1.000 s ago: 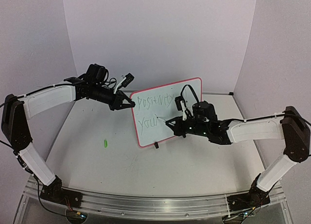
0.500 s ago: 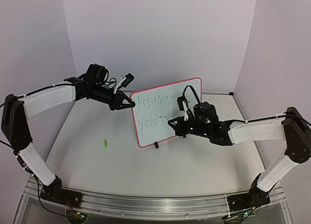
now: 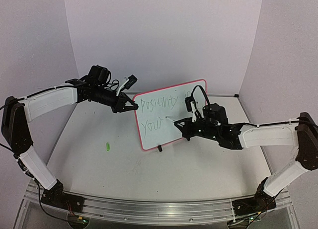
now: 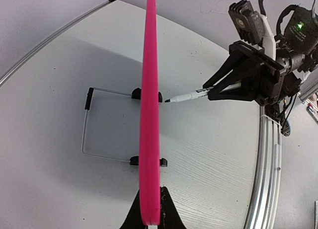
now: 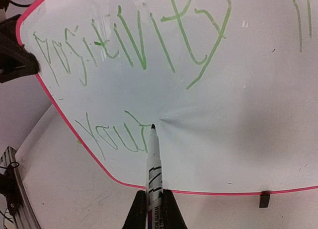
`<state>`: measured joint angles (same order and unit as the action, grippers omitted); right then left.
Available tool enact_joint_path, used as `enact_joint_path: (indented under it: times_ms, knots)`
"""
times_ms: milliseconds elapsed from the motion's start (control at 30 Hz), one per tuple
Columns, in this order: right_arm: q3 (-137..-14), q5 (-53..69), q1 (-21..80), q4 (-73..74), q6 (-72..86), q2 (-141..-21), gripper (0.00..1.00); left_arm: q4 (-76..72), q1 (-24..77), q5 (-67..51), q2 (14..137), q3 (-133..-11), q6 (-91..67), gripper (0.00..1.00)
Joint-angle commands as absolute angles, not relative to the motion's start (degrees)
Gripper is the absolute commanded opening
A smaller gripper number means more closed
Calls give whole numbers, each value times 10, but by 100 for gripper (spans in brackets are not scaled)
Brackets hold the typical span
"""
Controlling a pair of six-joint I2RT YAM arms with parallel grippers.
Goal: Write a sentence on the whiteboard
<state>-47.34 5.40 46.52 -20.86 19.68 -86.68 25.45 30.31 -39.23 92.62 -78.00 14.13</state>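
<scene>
The whiteboard [image 3: 171, 124], white with a red-pink rim, stands upright mid-table. The sentence [image 3: 158, 104] in thin green letters reads roughly "POSITIVITY" above "YOUR"; the right wrist view shows it close up [image 5: 134, 45]. My left gripper [image 3: 133, 106] is shut on the board's left rim, seen edge-on in the left wrist view [image 4: 149, 114]. My right gripper [image 3: 188, 127] is shut on a white marker [image 3: 175, 122]. The marker [image 5: 154, 164] has its tip at the board, just right of the last letter of the lower line.
A small green cap [image 3: 106, 146] lies on the table left of the board. A black clip foot [image 3: 160, 148] sits under the board's lower rim. A wire stand [image 4: 87, 124] extends behind the board. White walls enclose the table; a metal rail [image 3: 149, 211] runs along the front.
My right gripper has shifted a little to the right with the marker, and the lower line has gained a green stroke. The left arm and the board have not moved.
</scene>
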Motion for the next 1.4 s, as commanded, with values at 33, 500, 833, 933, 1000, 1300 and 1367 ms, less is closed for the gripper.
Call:
enact_joint_path:
  times_ms: [33, 500, 833, 933, 1000, 1300, 1367]
  knots:
    - [-460, 64, 462, -210, 197, -807, 0, 301, 312, -366, 930, -783, 169, 0]
    - [-410, 184, 382, -197, 200, -750, 0, 302, 314, -357, 925, -777, 170, 0]
    - [-388, 273, 335, -241, 201, -755, 0, 303, 318, -355, 927, -777, 170, 0]
    - [-387, 292, 325, -258, 208, -767, 0, 304, 318, -355, 929, -777, 171, 0]
    - [-391, 299, 324, -265, 210, -778, 0, 304, 318, -355, 929, -777, 171, 0]
    - [-407, 283, 324, -285, 221, -817, 0, 305, 318, -352, 928, -778, 172, 0]
    - [-412, 277, 324, -291, 223, -824, 0, 305, 318, -352, 928, -778, 172, 0]
